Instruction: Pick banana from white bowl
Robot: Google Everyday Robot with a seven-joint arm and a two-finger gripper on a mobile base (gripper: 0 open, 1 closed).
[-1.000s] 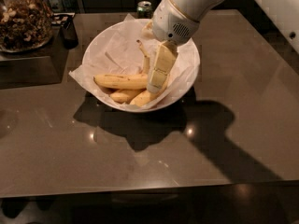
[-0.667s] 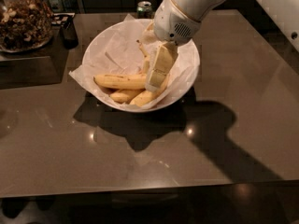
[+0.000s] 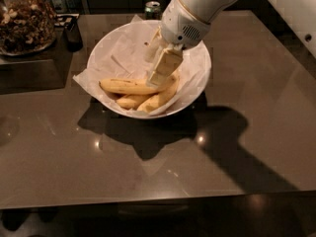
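The white bowl (image 3: 197,90), wide and lined with crinkled white paper, stands at the middle back of the dark table. Several yellow bananas lie in its front half: a long banana (image 3: 126,86) lies across, and two more bananas (image 3: 157,100) rest below it. My gripper (image 3: 159,65) reaches down into the bowl from the upper right on the white arm (image 3: 197,11). Its fingers (image 3: 165,65) stand apart, and the front fingertip is at the right end of the long banana. It holds nothing.
A glass jar of nuts (image 3: 22,21) stands at the back left with a small dark object (image 3: 73,33) beside it. A green can (image 3: 152,9) stands behind the bowl. The table's front edge (image 3: 158,199) runs across the bottom.
The gripper has shifted slightly left and a little lower inside the bowl, towards the long banana. The bananas and the bowl have not moved.
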